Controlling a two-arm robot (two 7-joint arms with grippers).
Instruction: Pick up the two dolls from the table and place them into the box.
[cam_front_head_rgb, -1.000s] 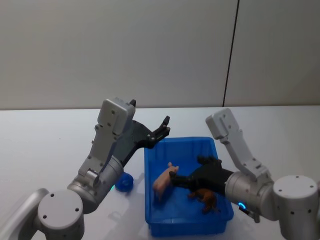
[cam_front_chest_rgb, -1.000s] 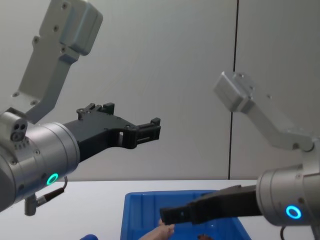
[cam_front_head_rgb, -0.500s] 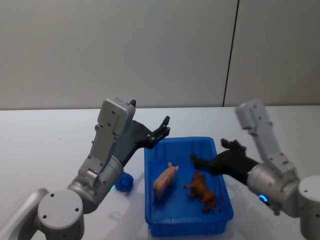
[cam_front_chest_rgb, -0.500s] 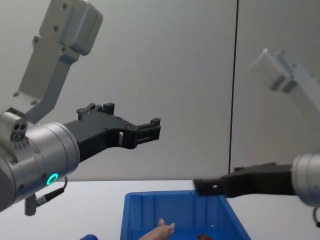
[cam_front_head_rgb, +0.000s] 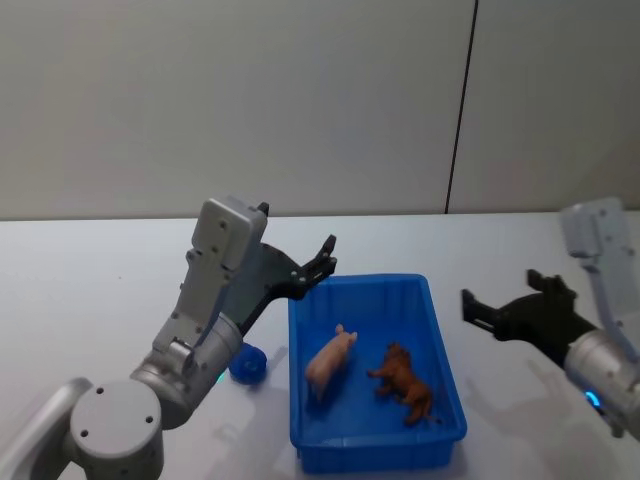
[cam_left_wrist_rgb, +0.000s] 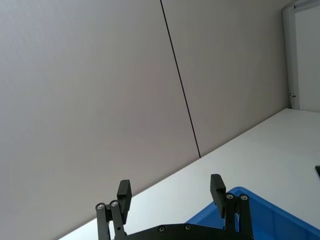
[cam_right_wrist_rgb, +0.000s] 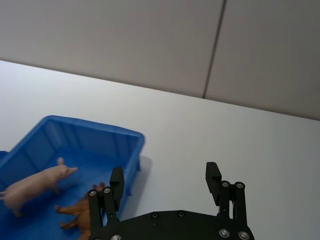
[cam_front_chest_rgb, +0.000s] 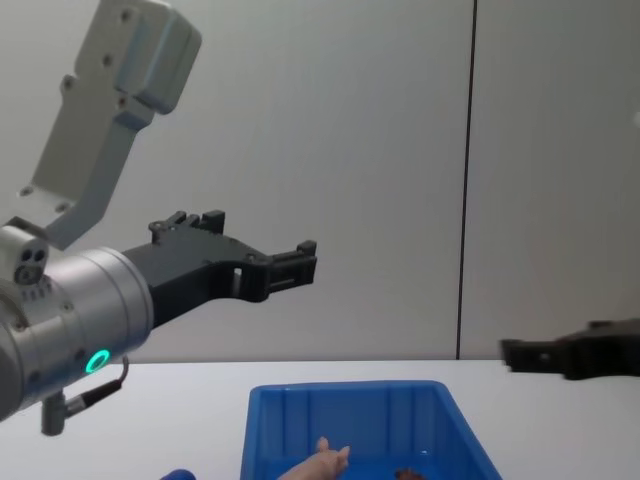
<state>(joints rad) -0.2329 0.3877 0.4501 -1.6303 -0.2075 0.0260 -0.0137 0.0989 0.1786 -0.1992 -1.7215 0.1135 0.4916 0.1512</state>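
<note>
The blue box (cam_front_head_rgb: 360, 283) stands on the white table (cam_front_head_rgb: 90, 290) in front of me. Both dolls lie inside it: the peach-pink one (cam_front_head_rgb: 330, 362) on the left and the reddish-brown one (cam_front_head_rgb: 405, 383) beside it on the right. My left gripper (cam_front_head_rgb: 325, 258) hangs open above the box's far left corner, holding nothing. Out to the right of the box, my right gripper (cam_front_head_rgb: 478, 310) is open and empty above bare table. The right wrist view shows its spread fingers (cam_right_wrist_rgb: 213, 176), with the box (cam_right_wrist_rgb: 100, 128) and both dolls (cam_right_wrist_rgb: 37, 186) (cam_right_wrist_rgb: 75, 212) off to one side.
A small blue rounded thing (cam_front_head_rgb: 246, 365) sits on the table just left of the box. White tabletop stretches wide on both sides. A grey wall with a dark vertical seam (cam_front_head_rgb: 460, 110) stands behind the table.
My right gripper has pulled back out of the box and away to the right. Both dolls stay lying in the box. The left arm has hardly moved.
</note>
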